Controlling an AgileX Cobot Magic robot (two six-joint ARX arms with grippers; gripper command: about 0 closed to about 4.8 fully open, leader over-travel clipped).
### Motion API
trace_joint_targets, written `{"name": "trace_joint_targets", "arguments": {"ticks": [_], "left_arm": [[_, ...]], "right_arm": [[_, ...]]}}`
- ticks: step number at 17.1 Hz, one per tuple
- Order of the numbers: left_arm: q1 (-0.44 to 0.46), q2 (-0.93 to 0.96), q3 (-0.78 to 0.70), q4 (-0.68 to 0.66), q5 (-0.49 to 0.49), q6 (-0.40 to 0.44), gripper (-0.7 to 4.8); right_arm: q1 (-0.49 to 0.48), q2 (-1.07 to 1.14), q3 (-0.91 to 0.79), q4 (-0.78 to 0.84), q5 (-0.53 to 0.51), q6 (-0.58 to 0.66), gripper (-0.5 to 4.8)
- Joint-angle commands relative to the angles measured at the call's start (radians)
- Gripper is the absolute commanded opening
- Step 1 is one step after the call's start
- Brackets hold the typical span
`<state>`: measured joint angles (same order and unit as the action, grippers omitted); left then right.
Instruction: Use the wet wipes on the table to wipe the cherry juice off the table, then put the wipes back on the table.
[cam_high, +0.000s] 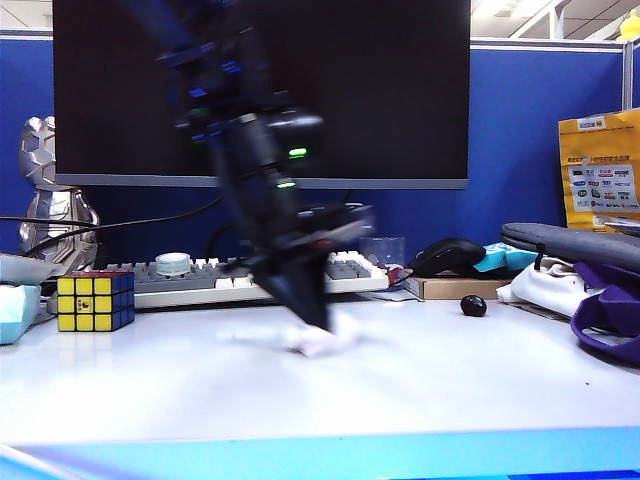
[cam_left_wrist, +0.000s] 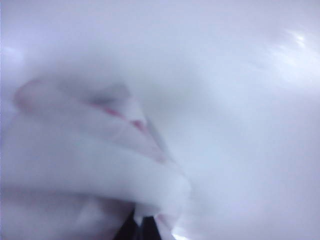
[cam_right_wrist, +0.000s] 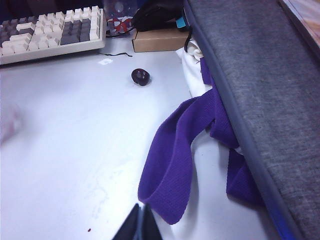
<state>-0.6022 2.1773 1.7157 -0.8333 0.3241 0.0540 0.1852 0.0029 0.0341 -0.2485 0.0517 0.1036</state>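
Since the left end effector (cam_high: 318, 322) is clenched on the wet wipes (cam_high: 322, 340) and angled down onto the worktop (cam_high: 420, 380) in front of the keyboard (cam_high: 240, 278), I'd guess that's for scrubbing pressure. The right end effector (cam_right_wrist: 140, 223) looks closed, idle beside the purple strap (cam_right_wrist: 175, 155).

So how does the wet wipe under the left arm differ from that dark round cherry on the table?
The thin white wet wipe is crumpled, soft and pink-stained, while the dark glossy round cherry is compact and smooth. The wipe is pinched in the left tool, pressed against the white table; the cherry lies free, further right, near the purple strap. The wipe looks blurred, the cherry sharp. Both rest on the table.
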Motion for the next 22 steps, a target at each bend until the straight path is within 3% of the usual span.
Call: {"name": "trace_joint_targets", "arguments": {"ticks": [1,3,5,10,12,14,17,20,22], "left_arm": [[-0.062,-0.002,-0.001,-0.13,-0.007,0.065,-0.05],[-0.064,-0.002,-0.001,-0.138,-0.165,0.062,-0.05],[-0.021,-0.002,-0.001,-0.146,-0.246,0.042,-0.05],[0.214,-0.002,-0.001,-0.051,-0.241,-0.036,-0.05],[0.258,-0.002,0.002,0.077,-0.103,-0.107,-0.05],[0.245,-0.002,0.001,0.148,-0.05,-0.143,-0.05],[0.156,0.001,0.001,0.262,0.04,-0.218,-0.05],[0.072,0.018,0.001,0.282,0.041,-0.238,-0.05],[0.023,0.043,0.001,0.228,0.054,-0.235,-0.05]], "right_arm": [[0.0,0.0,-0.002,0.007,-0.002,-0.002,0.0],[0.0,0.0,-0.002,0.007,-0.002,-0.002,0.0],[0.0,0.0,-0.002,0.007,-0.002,-0.002,0.0],[0.0,0.0,-0.002,0.007,-0.002,-0.002,0.0],[0.0,0.0,-0.002,0.007,-0.002,-0.002,0.0],[0.0,0.0,-0.002,0.007,-0.002,-0.002,0.0],[0.0,0.0,-0.002,0.007,-0.002,-0.002,0.0],[0.0,0.0,-0.002,0.007,-0.002,-0.002,0.0],[0.0,0.0,-0.002,0.007,-0.002,-0.002,0.0]]}}
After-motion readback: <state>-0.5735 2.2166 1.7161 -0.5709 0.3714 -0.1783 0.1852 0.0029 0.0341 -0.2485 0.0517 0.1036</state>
